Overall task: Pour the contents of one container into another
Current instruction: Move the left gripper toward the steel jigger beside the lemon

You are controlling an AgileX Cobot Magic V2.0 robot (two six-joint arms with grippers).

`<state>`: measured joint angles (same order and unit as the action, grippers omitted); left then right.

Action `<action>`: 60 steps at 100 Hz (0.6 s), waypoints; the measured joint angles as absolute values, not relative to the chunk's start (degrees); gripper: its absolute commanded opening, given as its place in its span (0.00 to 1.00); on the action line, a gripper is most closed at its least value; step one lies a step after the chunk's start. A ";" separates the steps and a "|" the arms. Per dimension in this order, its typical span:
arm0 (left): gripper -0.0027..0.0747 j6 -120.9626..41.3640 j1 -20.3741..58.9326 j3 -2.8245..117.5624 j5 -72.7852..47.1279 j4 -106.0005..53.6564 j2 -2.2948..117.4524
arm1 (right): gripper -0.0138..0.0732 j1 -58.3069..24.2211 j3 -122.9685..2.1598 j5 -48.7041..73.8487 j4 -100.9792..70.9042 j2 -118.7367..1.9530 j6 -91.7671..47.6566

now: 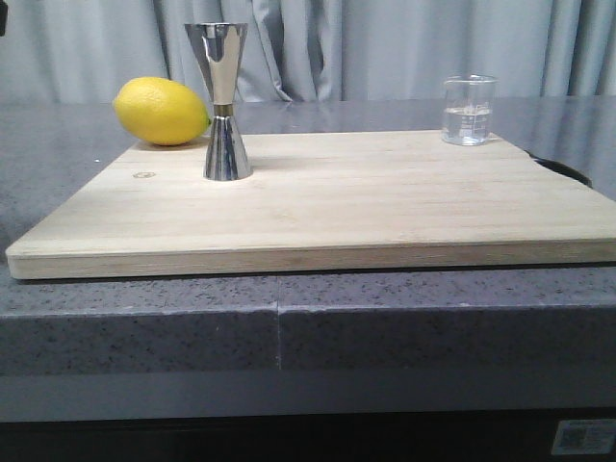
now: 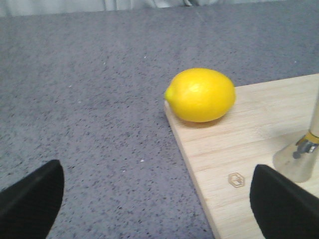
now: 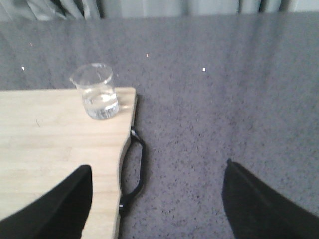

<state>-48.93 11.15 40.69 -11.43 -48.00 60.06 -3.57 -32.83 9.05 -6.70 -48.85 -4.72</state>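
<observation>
On the board (image 1: pixel 385 217), beaker (image 1: pixel 469 111) and jigger (image 1: pixel 223 101) stand upright, well apart.

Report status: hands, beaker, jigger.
Both hands open, empty: left hand, right hand. Beaker holds liquid, untouched. Jigger upright. Lemon beside jigger, not blocking.

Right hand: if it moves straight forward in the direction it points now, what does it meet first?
Probably nothing: the right hand points over bare countertop. The beaker sits off to one side.
</observation>
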 measured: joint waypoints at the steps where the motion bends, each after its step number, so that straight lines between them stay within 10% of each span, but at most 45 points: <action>1: 0.94 -49.29 11.35 40.69 -11.31 -48.27 60.06 | 0.73 -3.57 -32.83 9.17 -6.70 -49.10 -4.72; 60: 0.94 -70.32 16.84 41.64 -9.84 -63.17 61.84 | 0.73 -5.75 -32.99 6.40 -7.77 -55.86 -4.72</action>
